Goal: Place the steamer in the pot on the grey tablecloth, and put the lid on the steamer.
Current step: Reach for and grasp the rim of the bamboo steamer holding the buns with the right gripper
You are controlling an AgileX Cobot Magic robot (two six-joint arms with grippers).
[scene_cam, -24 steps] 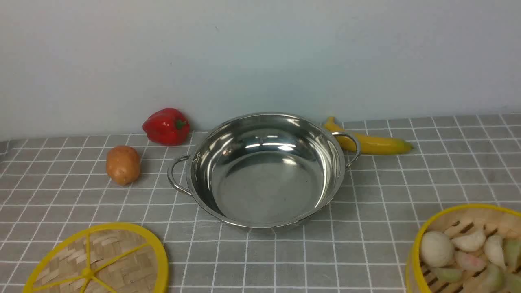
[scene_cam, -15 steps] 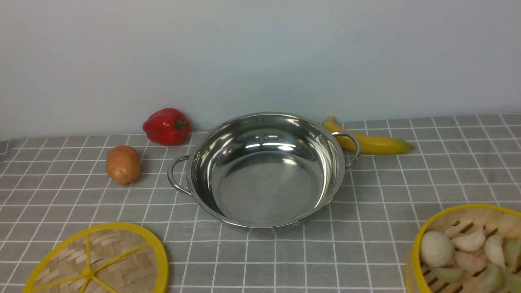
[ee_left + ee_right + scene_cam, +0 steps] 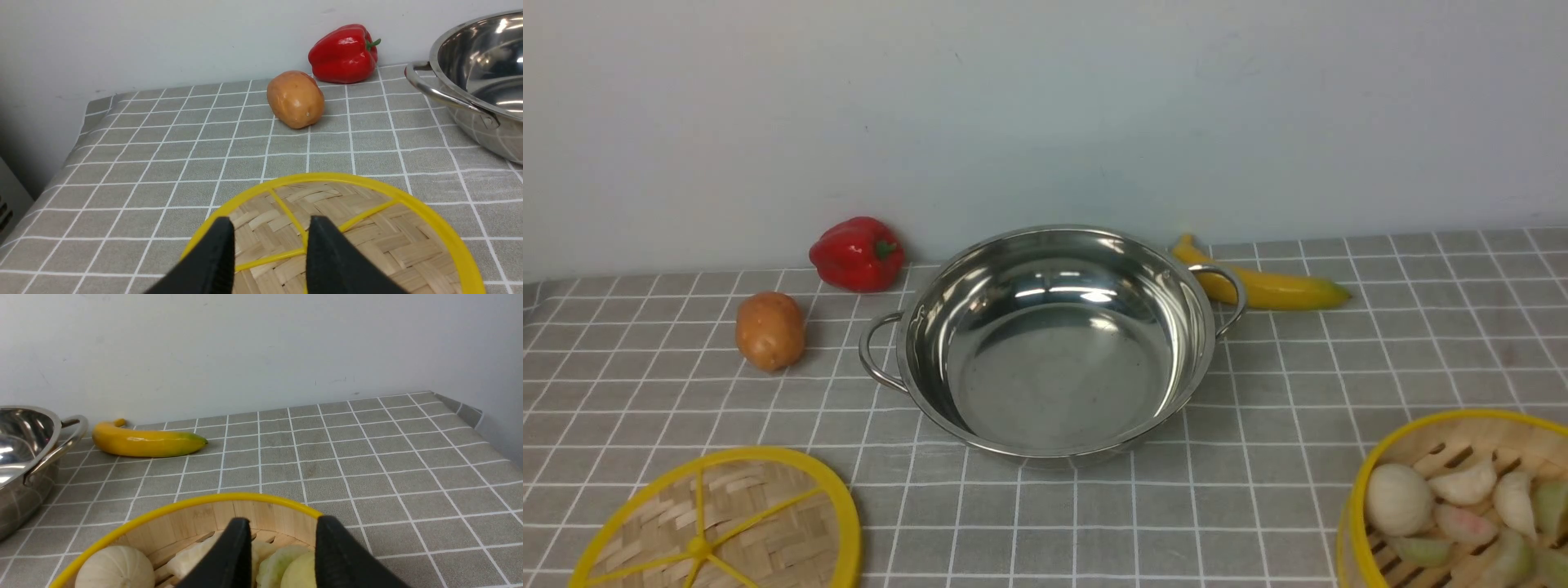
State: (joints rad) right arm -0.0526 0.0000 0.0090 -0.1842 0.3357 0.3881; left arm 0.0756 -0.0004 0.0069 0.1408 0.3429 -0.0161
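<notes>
The shiny steel pot (image 3: pixel 1054 343) stands empty in the middle of the grey tablecloth (image 3: pixel 1298 367). The lid (image 3: pixel 727 527), a woven disc with yellow rim and spokes, lies at the near left. The steamer (image 3: pixel 1462 506) with pale buns and dumplings sits at the near right, cut off by the frame. Neither gripper shows in the front view. In the left wrist view my left gripper (image 3: pixel 270 228) is open above the lid (image 3: pixel 367 237). In the right wrist view my right gripper (image 3: pixel 282 528) is open above the steamer (image 3: pixel 196 516), over its far wall.
A red bell pepper (image 3: pixel 856 253) and a potato (image 3: pixel 769 330) lie left of the pot, near the back wall. A banana (image 3: pixel 1270 286) lies behind the pot's right handle. The cloth's left edge (image 3: pixel 81 122) drops off beside the wall.
</notes>
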